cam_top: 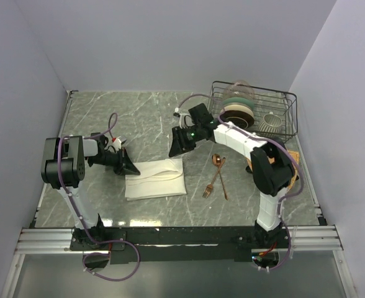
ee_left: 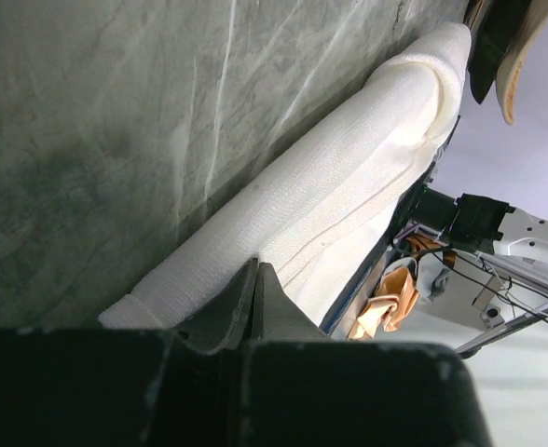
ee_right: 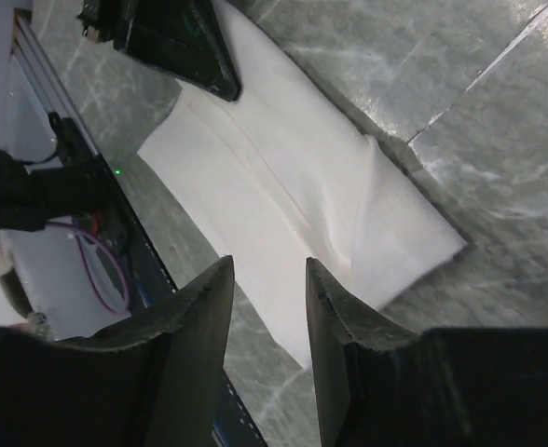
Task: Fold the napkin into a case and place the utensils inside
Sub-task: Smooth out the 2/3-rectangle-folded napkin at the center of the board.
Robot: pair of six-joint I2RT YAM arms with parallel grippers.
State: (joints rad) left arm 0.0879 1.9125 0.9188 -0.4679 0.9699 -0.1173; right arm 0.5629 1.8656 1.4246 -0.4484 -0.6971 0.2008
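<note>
Napkin (cam_top: 156,179) lies folded into flat rectangle on table (cam_top: 139,118), near front edge, between both arms. Long fold lines visible in right wrist view; one short end slightly rumpled.

Left gripper (cam_top: 130,166) low at napkin's left far corner, fingers pressed together, tips on cloth edge. Cannot tell whether cloth is pinched.

Right gripper (cam_top: 176,148) hovers above napkin's right far corner, fingers spread, nothing between them.

Fork (cam_top: 210,186) and spoon (cam_top: 216,161) lie crossed on table, just right of napkin, not touching it.

Dish rack (cam_top: 282,102) at far right corner.

Napkin (cam_top: 157,179) corner beneath left end effector (cam_top: 133,168)
</note>
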